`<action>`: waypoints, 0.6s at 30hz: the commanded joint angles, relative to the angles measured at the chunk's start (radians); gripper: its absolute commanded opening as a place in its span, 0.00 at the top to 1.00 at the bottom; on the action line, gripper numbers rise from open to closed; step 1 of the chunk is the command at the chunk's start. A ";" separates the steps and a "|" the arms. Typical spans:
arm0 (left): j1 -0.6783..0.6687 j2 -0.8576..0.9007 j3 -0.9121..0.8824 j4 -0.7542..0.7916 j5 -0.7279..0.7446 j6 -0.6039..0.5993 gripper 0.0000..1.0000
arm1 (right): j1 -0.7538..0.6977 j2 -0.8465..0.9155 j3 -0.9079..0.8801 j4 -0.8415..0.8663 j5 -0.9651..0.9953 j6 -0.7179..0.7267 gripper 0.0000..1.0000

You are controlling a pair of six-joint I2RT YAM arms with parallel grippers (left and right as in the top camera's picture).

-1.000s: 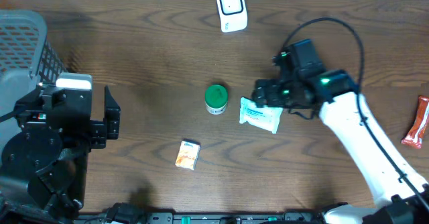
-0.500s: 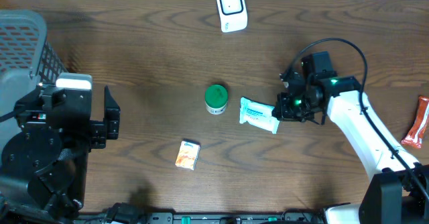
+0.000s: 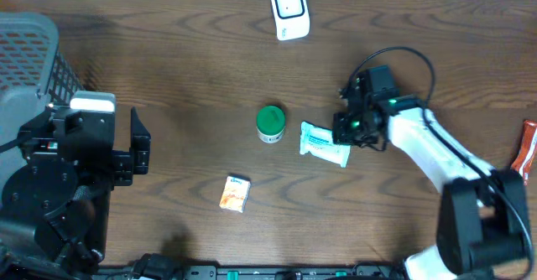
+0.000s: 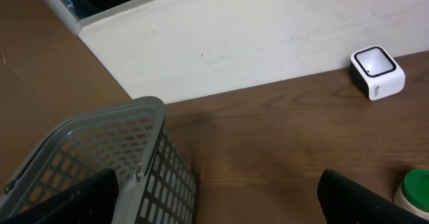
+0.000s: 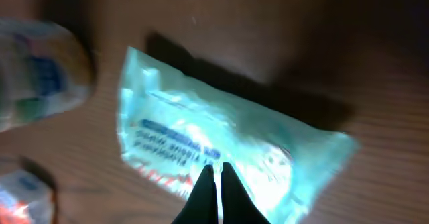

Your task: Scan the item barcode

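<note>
A pale blue plastic packet (image 3: 325,143) lies flat on the wooden table, right of centre. My right gripper (image 3: 346,135) is at its right end. In the right wrist view its two black fingertips (image 5: 216,169) are pressed together above the packet's (image 5: 221,130) film, shut on nothing. No barcode can be made out on the packet. The white scanner (image 3: 289,10) stands at the table's far edge and also shows in the left wrist view (image 4: 377,72). At the left, beside the basket, my left gripper (image 3: 141,146) stands open and empty, its fingers wide apart (image 4: 214,207).
A green-lidded jar (image 3: 270,122) stands just left of the packet. A small orange box (image 3: 236,193) lies nearer the front. A grey mesh basket (image 3: 29,45) fills the far left corner. A red packet (image 3: 524,150) lies at the right edge.
My right gripper went from open over the packet to shut, pulled a little right, then came back over the packet's right end as the arm swung round. The left arm stayed still.
</note>
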 commanded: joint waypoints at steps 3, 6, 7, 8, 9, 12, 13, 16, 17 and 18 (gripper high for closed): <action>0.000 0.000 0.003 0.012 0.018 -0.003 0.05 | 0.030 0.108 -0.010 0.010 0.044 0.070 0.99; 0.000 0.000 0.003 -0.001 0.171 -0.035 0.05 | 0.029 0.135 -0.010 0.009 0.064 0.072 0.99; 0.000 0.001 0.002 -0.003 0.232 -0.042 0.05 | 0.029 0.136 -0.010 0.006 0.075 0.072 0.99; 0.000 0.004 0.002 -0.003 0.297 -0.044 0.05 | 0.029 0.136 -0.010 0.003 0.092 0.072 0.99; 0.000 0.010 0.002 -0.009 0.378 -0.053 0.05 | 0.029 0.136 -0.010 0.003 0.109 0.073 0.99; 0.000 0.047 -0.010 -0.052 0.650 -0.070 0.05 | 0.025 0.136 -0.010 0.003 0.119 0.073 0.99; 0.000 0.068 -0.024 -0.060 0.742 -0.081 0.05 | 0.022 0.136 -0.010 0.002 0.120 0.073 0.99; 0.000 0.154 -0.092 -0.060 0.852 -0.269 0.05 | 0.008 0.136 -0.010 -0.002 0.124 0.082 0.99; -0.001 0.183 -0.113 -0.060 0.851 -0.319 0.05 | 0.003 0.136 -0.010 -0.005 0.132 0.092 0.99; -0.002 0.218 -0.140 -0.058 0.851 -0.356 0.05 | -0.003 0.136 -0.010 -0.009 0.138 0.100 0.99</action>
